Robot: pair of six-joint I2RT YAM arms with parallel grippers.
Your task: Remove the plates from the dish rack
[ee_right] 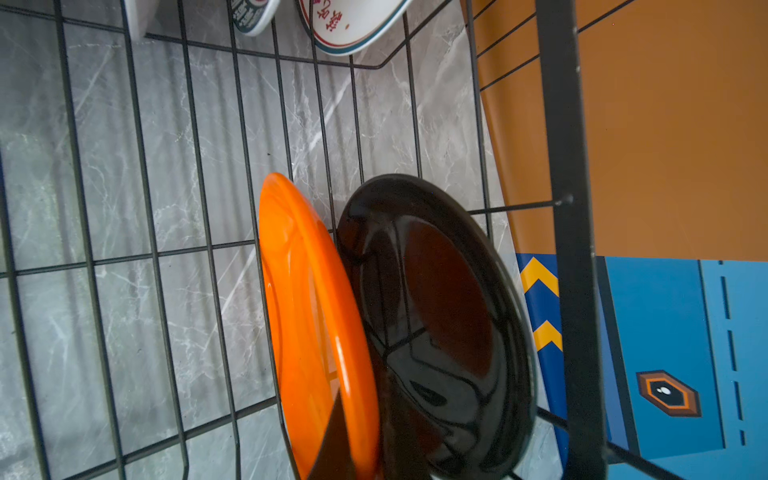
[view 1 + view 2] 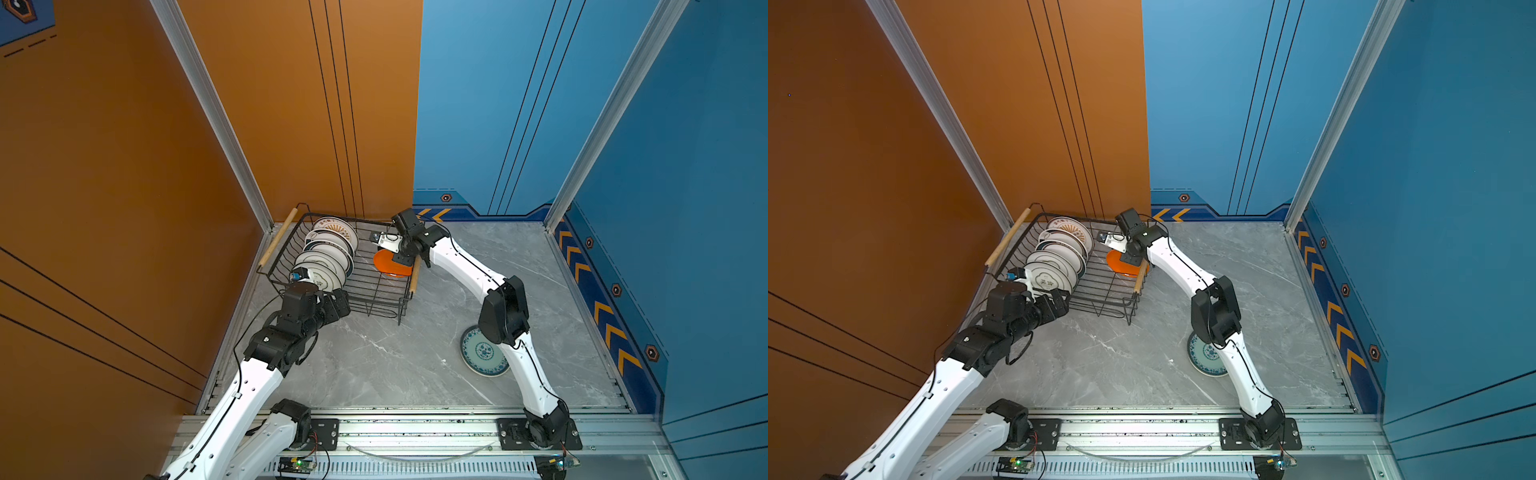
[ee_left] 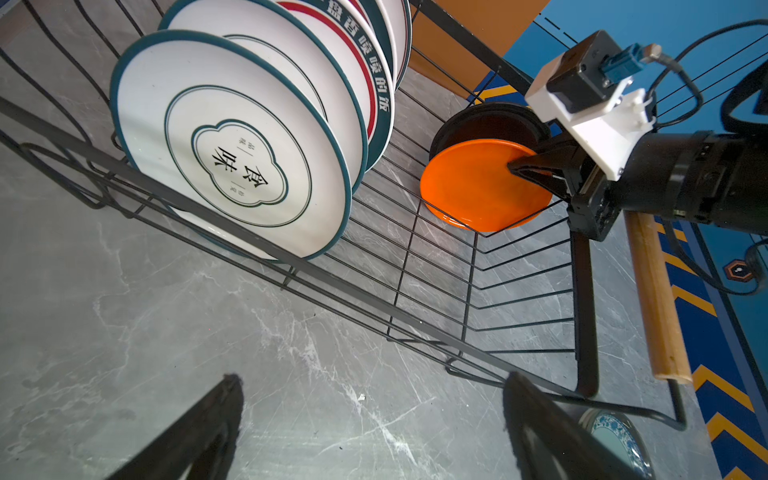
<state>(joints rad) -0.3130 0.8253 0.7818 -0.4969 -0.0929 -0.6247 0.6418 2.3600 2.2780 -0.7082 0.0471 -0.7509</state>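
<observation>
The black wire dish rack (image 2: 376,297) stands at the table's far left. A row of white plates (image 2: 328,253) with dark rims stands upright along its left side. At its right end an orange plate (image 1: 299,299) leans against a black plate (image 1: 436,311). My right gripper (image 3: 515,167) reaches over the right wooden handle (image 2: 415,274) and is shut on the orange plate's rim, one finger on its face. Over the table just outside the rack's near wall, my left gripper (image 3: 374,386) stands open and holds nothing. The nearest white plate (image 3: 232,145) is right behind that wall.
A green-and-blue patterned plate (image 2: 482,353) lies flat on the grey marble table (image 2: 374,361), partly under my right arm. The orange wall runs behind the rack and the blue wall along the right. The rack's left wooden handle (image 2: 277,243) is close to the table's left rail.
</observation>
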